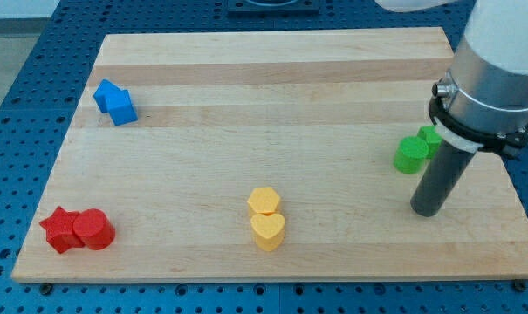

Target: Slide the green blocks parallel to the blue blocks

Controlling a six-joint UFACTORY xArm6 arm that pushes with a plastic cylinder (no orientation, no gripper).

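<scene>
Two green blocks sit touching at the view's right: a round green block [410, 154] and another green block [431, 137] partly hidden behind the arm. Two blue blocks [115, 101] sit pressed together at the view's upper left; their shapes are hard to tell apart. My tip [426, 210] rests on the board just below and slightly right of the green blocks, apart from them by a small gap. The rod rises to the white and black arm body at the view's upper right.
A yellow hexagon block [264, 201] touches a yellow heart block [267, 231] at the bottom centre. A red star block [61, 229] touches a red round block [93, 230] at the bottom left. The wooden board [272, 78] lies on a blue perforated table.
</scene>
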